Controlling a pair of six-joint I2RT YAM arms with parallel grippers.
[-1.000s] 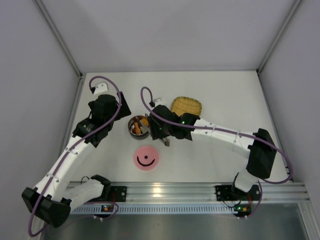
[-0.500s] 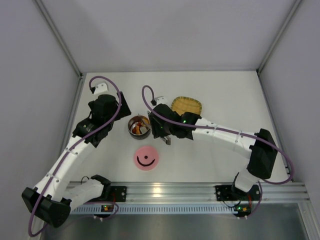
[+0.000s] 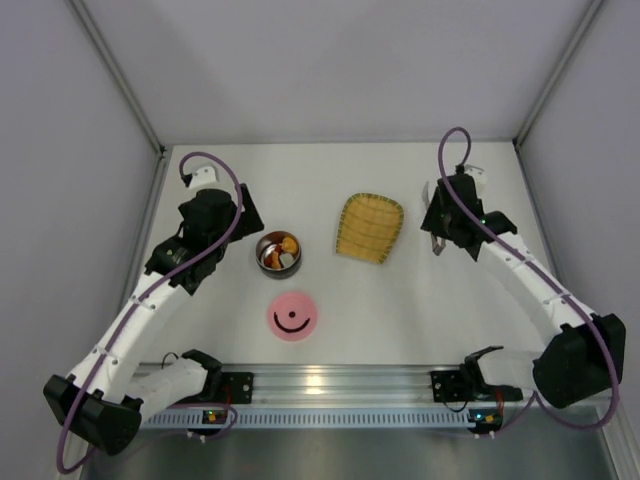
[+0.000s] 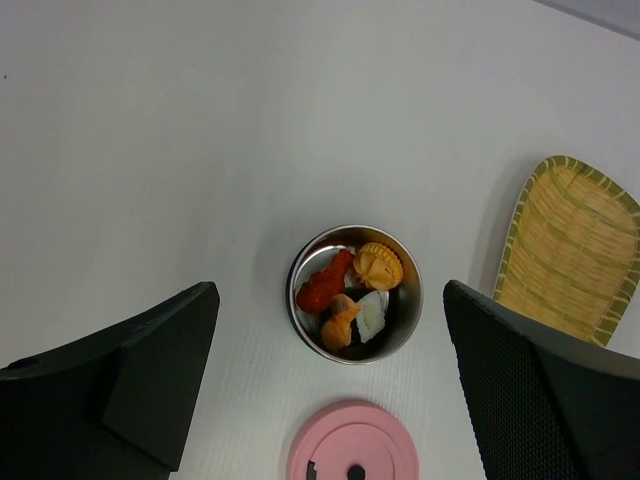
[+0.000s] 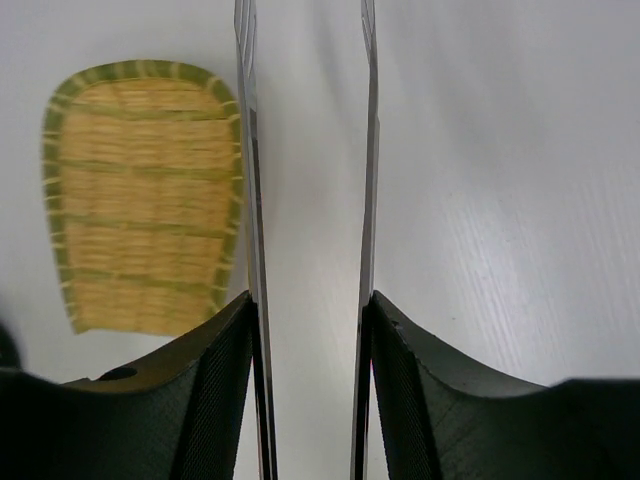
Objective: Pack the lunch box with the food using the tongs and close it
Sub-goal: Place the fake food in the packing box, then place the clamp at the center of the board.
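The lunch box (image 3: 259,252), a small steel bowl (image 4: 414,305), stands uncovered left of centre. Inside it lies the food (image 3: 280,248): orange pieces, a dark red one and a dark-and-white one (image 4: 350,295). The pink lid (image 3: 292,316) with its smile mark lies flat on the table in front of the bowl (image 4: 350,440). My left gripper (image 4: 328,300) hovers open above the bowl. My right gripper (image 3: 437,238) is far right, past the tray, part open, holding the tongs (image 5: 248,200). The two thin arms run between my fingers (image 5: 308,300) with nothing between them.
A yellow woven tray (image 3: 370,228) lies bare between the bowl and the right gripper; it also appears in both wrist views (image 5: 140,190) (image 4: 575,250). White walls close the table at the back and on both sides.
The right arm has swung away from beside the bowl to the right of the tray, carrying the tongs. The left arm has stayed put.
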